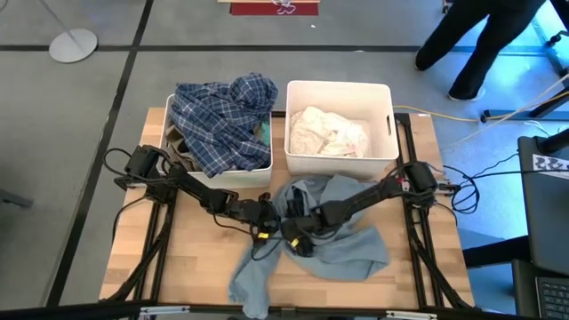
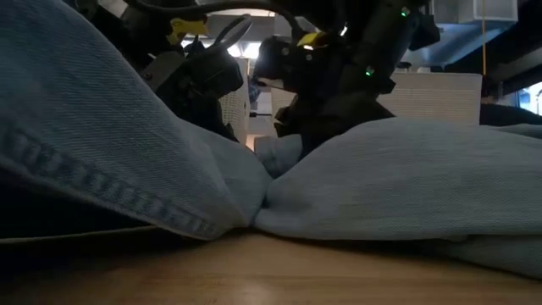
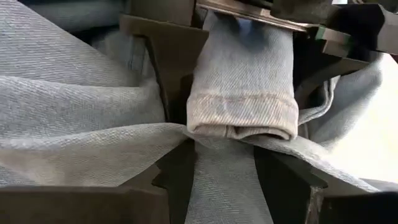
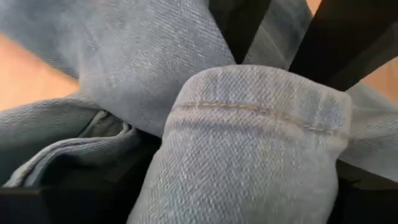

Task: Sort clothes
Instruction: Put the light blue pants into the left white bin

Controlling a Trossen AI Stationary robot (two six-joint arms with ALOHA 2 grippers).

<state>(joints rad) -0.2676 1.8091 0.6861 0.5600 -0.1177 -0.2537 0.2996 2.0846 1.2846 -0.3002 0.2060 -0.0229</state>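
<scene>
Both grippers meet mid-table on the light blue denim garment (image 1: 342, 236). The left gripper (image 1: 263, 213) clamps its hemmed fold; the right gripper (image 1: 293, 233) stands wide around the fold, grip unclear. If it lets go early, the trailing denim could drag or snag.

The two grippers meet over the table's (image 1: 187, 267) near middle, the left gripper (image 1: 265, 216) just beside the right gripper (image 1: 293, 238). The denim garment (image 1: 342, 244) lies under and around both sets of jaws, a hemmed fold (image 3: 242, 112) of it between the left jaws. Beyond the jaws stand two bins side by side: the left bin (image 1: 240, 176) holds the plaid garment (image 1: 222, 120), the right bin (image 1: 384, 116) the pale clothes (image 1: 327, 133).
</scene>
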